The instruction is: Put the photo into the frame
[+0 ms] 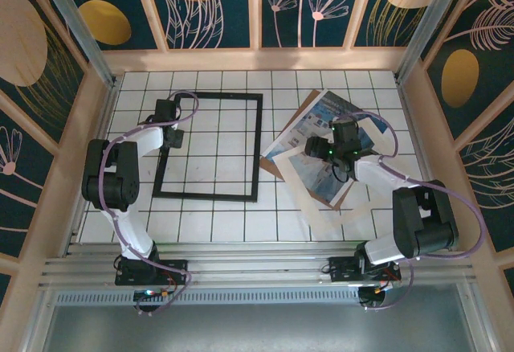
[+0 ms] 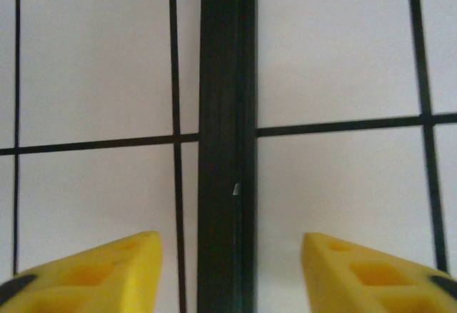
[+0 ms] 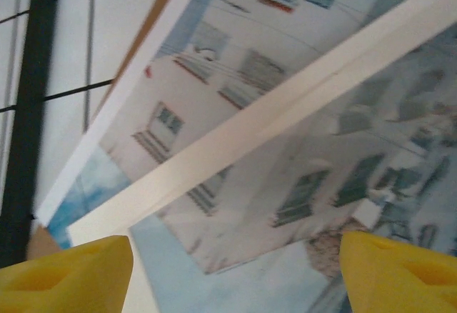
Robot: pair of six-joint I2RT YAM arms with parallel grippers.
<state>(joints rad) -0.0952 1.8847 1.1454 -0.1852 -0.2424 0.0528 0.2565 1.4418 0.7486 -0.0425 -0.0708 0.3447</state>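
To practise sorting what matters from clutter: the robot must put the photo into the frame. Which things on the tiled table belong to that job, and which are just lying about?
Belong to the job:
- the photo
- the frame

Just lying about:
- the brown backing board, under the photo
- the cream mat sheet, lying partly over the photo

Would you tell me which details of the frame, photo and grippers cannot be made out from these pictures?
Top external: the right gripper and the mat cover part of the photo.
Top external: the backing board lies mostly under both sheets.
Left wrist: the frame runs off top and bottom edges; the left gripper's height above it is unclear.
Right wrist: blur hides whether the fingers touch the mat.
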